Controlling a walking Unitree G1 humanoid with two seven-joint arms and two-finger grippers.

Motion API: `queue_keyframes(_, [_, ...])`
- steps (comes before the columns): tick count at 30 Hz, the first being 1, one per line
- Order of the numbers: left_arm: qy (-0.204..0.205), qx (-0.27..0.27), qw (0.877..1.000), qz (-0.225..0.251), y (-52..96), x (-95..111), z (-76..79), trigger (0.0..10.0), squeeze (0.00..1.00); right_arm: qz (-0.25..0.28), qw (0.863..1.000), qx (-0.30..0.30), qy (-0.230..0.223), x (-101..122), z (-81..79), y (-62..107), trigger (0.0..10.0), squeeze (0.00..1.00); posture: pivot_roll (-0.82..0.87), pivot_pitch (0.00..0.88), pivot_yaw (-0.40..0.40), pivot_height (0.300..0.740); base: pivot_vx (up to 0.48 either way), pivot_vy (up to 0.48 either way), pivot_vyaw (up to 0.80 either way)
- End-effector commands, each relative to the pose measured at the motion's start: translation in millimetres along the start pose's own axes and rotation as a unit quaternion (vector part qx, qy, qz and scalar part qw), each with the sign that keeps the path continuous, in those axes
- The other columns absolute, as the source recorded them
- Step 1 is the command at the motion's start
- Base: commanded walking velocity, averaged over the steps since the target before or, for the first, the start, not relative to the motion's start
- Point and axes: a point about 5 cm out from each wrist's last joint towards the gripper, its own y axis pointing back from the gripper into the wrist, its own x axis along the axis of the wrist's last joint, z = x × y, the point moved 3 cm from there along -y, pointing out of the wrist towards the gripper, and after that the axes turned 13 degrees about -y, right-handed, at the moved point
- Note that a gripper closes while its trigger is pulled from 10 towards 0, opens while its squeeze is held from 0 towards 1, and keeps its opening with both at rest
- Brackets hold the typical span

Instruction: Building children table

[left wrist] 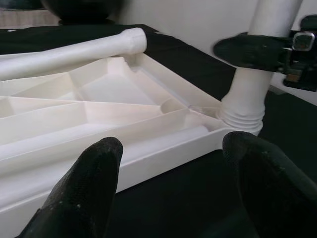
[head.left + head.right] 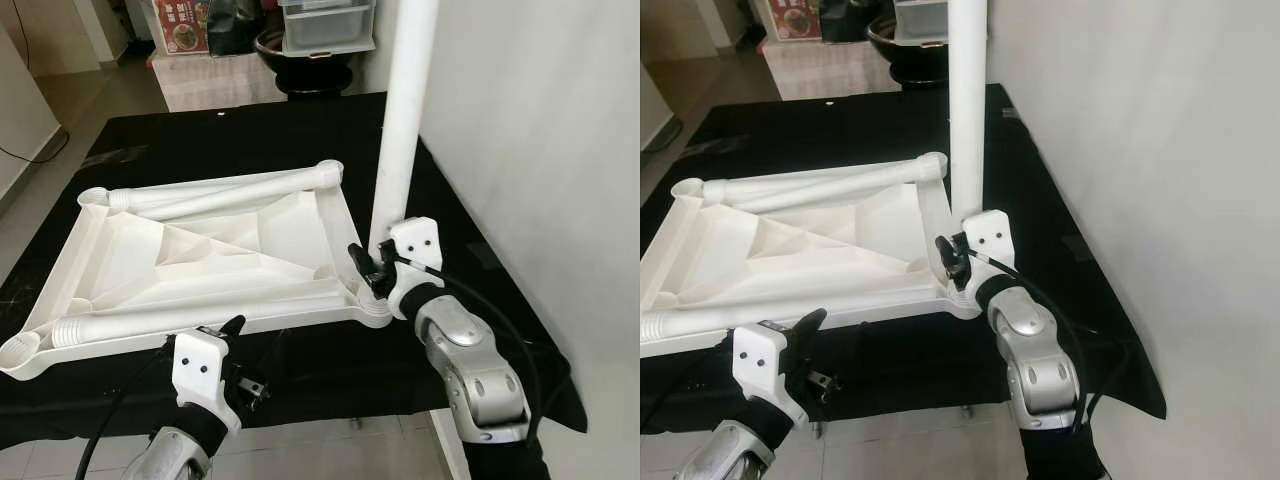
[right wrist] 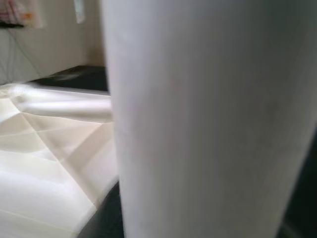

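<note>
upside-down white plastic tabletop [image 2: 200,255] lying ribbed side up on a black cloth [image 2: 250,130] spread over a table, beside a white wall [image 2: 540,150]. one white leg [image 2: 403,120] standing upright in the near right corner socket [image 1: 241,117], threaded collar showing just above the socket in the left wrist view. right gripper [image 2: 372,268] clamped low on that upright leg, fingers closed around it just above the corner. two more legs lying loose on the tabletop: one [image 2: 225,190] along the far edge, another [image 2: 190,318] along the near edge, ribbed end toward the near left corner. left gripper [image 2: 232,335] hanging just off the near edge of the tabletop, fingers [image 1: 81,193] spread wide and holding nothing, aimed toward the near right corner. likely light, hollow moulded plastic throughout: stiff, smooth and rather slippery, so a firm squeeze low on the tube near the collar looks best for turning it home, with the tabletop apt to slide on the cloth unless pinned by its rim. loose legs probably roll easily; best taken around mid-length. threads could cross or jam if the leg goes in tilted. storage boxes [image 2: 328,25] and a dark round object [image 2: 300,60] beyond the cloth. red printed packaging [image 2: 180,25] at the far end, writing too small to read
</note>
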Motion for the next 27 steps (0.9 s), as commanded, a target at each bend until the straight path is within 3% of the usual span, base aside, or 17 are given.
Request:
queue_keyframes(1, [0.006,0.003,1.0,-0.004,0.8,-4.0,-1.4,10.0,0.0,0.012,0.995,0.097,-0.022,7.4,-25.4,-7.2,10.0,1.0,0.0,0.07,0.02,0.74,0.0,0.0,0.0])
queue_keyframes(3, [0.008,0.002,1.0,-0.003,0.6,-3.5,-0.6,10.0,0.0,0.005,0.987,0.161,-0.024,13.8,-34.5,-6.6,10.0,1.0,0.01,0.075,0.018,0.74,0.0,0.0,0.0])
queue_keyframes(4, [0.008,0.002,1.0,-0.003,0.6,-3.5,-0.6,10.0,0.0,0.005,0.987,0.161,-0.024,13.8,-34.5,-6.6,10.0,1.0,0.01,0.075,0.018,0.74,0.0,0.0,0.0])
queue_keyframes(10, [0.008,-0.002,1.0,-0.001,1.8,0.0,2.9,10.0,0.0,-0.049,0.969,0.242,0.024,8.6,-24.6,-7.2,10.0,1.0,0.03,0.103,0.016,0.74,0.0,0.0,0.0])
queue_keyframes(11, [0.008,-0.004,1.0,0.0,2.5,1.3,4.4,10.0,0.0,-0.058,0.963,0.259,0.04,8.7,-19.6,-7.1,10.0,0.73,0.03,0.105,0.015,0.74,0.0,0.0,0.0])
queue_keyframes(12, [0.009,-0.008,1.0,0.0,3.7,3.0,6.3,10.0,0.0,-0.069,0.96,0.267,0.052,8.8,-12.5,-9.2,10.0,0.13,0.04,0.119,0.012,0.74,0.0,0.0,0.0])
queue_keyframes(13, [0.009,-0.008,1.0,0.0,3.7,3.0,6.3,10.0,0.0,-0.069,0.96,0.267,0.052,8.8,-12.5,-9.2,10.0,0.13,0.04,0.119,0.012,0.74,0.0,0.0,0.0])
queue_keyframes(14, [0.01,-0.019,1.0,0.004,5.1,5.6,9.8,10.0,0.0,-0.085,0.955,0.278,0.064,7.8,-6.0,-11.6,10.0,0.0,0.05,0.133,0.011,0.74,0.0,0.0,0.0])
queue_keyframes(16, [0.012,-0.03,0.999,0.008,6.9,8.2,13.3,10.0,0.0,-0.099,0.95,0.288,0.071,6.9,-1.3,-12.1,10.0,0.0,0.05,0.143,0.009,0.74,0.0,0.0,0.0])
queue_keyframes(17, [0.015,-0.045,0.999,0.013,8.0,11.6,17.8,10.0,0.0,-0.116,0.94,0.315,0.061,5.9,0.8,-12.7,10.0,0.0,0.06,0.152,0.009,0.74,0.0,0.0,0.0])
queue_keyframes(19, [0.015,-0.045,0.999,0.013,8.0,11.6,17.8,10.0,0.0,-0.116,0.94,0.315,0.061,5.9,0.8,-12.7,10.0,0.0,0.06,0.152,0.009,0.74,0.0,0.0,0.0])
queue_keyframes(20, [0.021,-0.061,0.998,0.015,13.2,15.7,22.7,10.0,0.0,-0.134,0.926,0.35,0.048,3.7,0.8,-13.7,10.0,0.0,0.06,0.173,0.011,0.74,0.0,0.0,0.0])
queue_keyframes(27, [0.026,-0.047,0.999,0.006,24.9,18.4,22.6,10.0,0.0,-0.147,0.918,0.366,0.04,-1.6,2.3,-15.9,10.0,0.0,0.07,0.179,0.008,0.74,0.0,0.0,0.0])
